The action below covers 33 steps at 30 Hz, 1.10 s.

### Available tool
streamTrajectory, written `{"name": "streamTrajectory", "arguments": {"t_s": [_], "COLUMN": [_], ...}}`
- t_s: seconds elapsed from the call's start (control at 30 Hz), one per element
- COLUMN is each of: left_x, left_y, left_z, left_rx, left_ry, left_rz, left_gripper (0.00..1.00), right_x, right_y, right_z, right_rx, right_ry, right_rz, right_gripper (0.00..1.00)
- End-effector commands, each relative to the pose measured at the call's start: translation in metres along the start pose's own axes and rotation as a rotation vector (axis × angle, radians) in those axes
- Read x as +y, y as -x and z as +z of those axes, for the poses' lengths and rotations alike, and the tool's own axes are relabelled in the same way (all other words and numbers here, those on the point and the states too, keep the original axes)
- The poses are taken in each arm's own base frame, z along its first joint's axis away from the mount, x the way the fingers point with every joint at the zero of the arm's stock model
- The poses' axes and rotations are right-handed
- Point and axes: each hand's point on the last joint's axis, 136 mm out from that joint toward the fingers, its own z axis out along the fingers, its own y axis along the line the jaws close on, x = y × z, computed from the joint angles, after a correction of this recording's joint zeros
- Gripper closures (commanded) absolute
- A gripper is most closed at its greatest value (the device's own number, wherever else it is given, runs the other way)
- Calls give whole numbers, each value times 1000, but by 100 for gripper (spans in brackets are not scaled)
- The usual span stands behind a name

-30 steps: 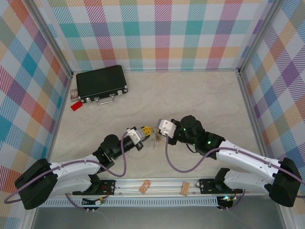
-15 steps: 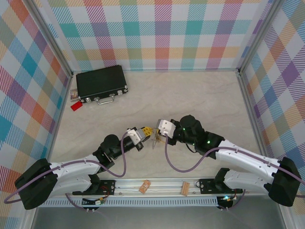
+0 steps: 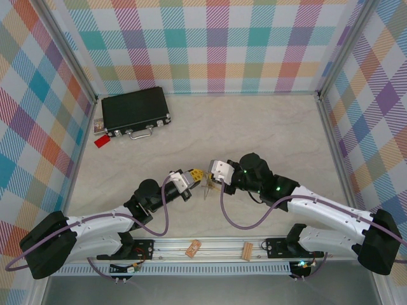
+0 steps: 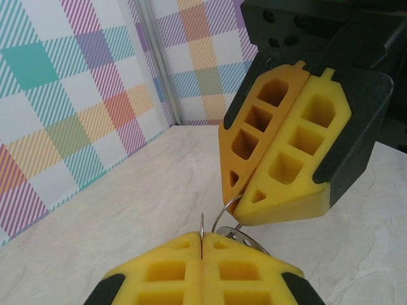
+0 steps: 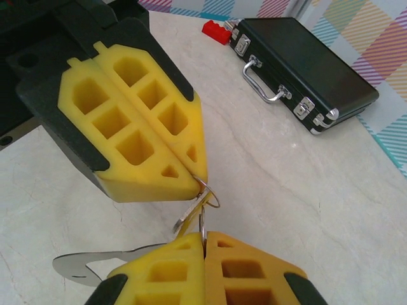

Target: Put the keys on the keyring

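Both grippers meet tip to tip at the table's middle. My left gripper (image 3: 199,175) (image 4: 202,238) is shut on a thin silver wire ring (image 4: 202,223) that I see edge-on. My right gripper (image 3: 211,180) (image 5: 205,236) is also shut on a thin wire ring (image 5: 202,227). In the right wrist view a small ring (image 5: 212,192) sticks out of the left gripper's tip (image 5: 200,176). A key (image 5: 189,217) with a silver shaft and a yellow part hangs from it. A flat piece of the grey keyring (image 5: 86,264) (image 4: 253,242) shows just below the tips. I cannot tell what it hangs from.
A black case (image 3: 135,110) (image 5: 305,67) with a silver handle lies at the back left, a small red tag (image 3: 100,142) (image 5: 216,30) beside it. Two tan wooden clips (image 3: 193,248) (image 3: 247,251) rest on the rail by the arm bases. Checked walls stand on three sides.
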Motion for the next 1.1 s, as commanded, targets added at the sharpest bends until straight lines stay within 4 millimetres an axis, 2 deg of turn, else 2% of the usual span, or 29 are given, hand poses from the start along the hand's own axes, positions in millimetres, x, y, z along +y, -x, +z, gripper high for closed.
{"name": "streamTrajectory", "arguments": {"t_s": [0.0, 0.3, 0.67, 1.07], "left_x": [-3, -3, -4, 2], "left_y": [7, 11, 11, 10], "left_z": [1, -1, -1, -2], "left_rx": [-20, -36, -36, -34], "left_ry": [-12, -10, -17, 17], "left_rz": [12, 8, 7, 6], "left_gripper": [100, 100, 100, 100], "right_x": [-7, -19, -17, -25], "right_y": [26, 24, 23, 19], "right_z": [-7, -7, -6, -6], "right_rx": [-75, -55, -55, -41], "right_ry": [-6, -54, -43, -81], "right_rz": [-4, 31, 29, 48], "right_gripper": [100, 100, 100, 100]}}
